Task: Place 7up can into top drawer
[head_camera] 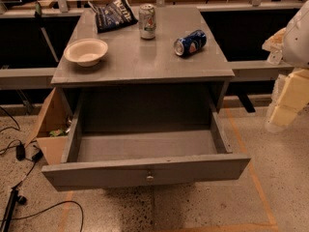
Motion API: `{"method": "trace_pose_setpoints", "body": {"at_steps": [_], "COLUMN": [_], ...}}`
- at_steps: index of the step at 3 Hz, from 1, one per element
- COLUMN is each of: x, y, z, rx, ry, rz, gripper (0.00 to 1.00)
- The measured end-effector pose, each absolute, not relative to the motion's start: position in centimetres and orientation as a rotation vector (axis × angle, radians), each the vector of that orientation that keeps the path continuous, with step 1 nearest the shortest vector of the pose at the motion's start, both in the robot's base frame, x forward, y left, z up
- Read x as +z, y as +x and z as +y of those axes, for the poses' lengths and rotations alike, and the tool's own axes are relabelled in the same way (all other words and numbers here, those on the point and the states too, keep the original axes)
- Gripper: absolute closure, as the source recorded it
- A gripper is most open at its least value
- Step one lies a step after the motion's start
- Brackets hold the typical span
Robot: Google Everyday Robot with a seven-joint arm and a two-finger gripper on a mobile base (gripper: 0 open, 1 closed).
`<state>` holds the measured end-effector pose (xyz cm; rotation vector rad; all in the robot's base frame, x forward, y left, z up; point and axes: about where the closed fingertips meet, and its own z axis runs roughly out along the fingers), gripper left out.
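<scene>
Cylindrical 7up can (147, 21) upright; gripper (286, 106) far right

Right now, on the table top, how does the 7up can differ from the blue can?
Pose: the 7up can stands upright; the blue can lies on its side. Colour: the 7up can is silver-white with green and red marks; the blue can is mostly blue. Both are drink cans on the table top, outside the open top drawer. The end effector hangs at the right edge of the view, touching neither.
</scene>
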<state>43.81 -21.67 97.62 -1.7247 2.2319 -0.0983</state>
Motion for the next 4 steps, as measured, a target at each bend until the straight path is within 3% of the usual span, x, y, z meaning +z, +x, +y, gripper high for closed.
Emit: {"method": "trace_pose_setpoints", "body": {"at_steps": [2, 4], "x": [97.3, 97.1], "y": [45.7, 58.7], "z": [-21.1, -17.9], "rx": [-0.009, 0.346], "ry": [-1.637, -1.257], "rz": [2.194, 1.945], "gripper": [0.00, 0.00]}}
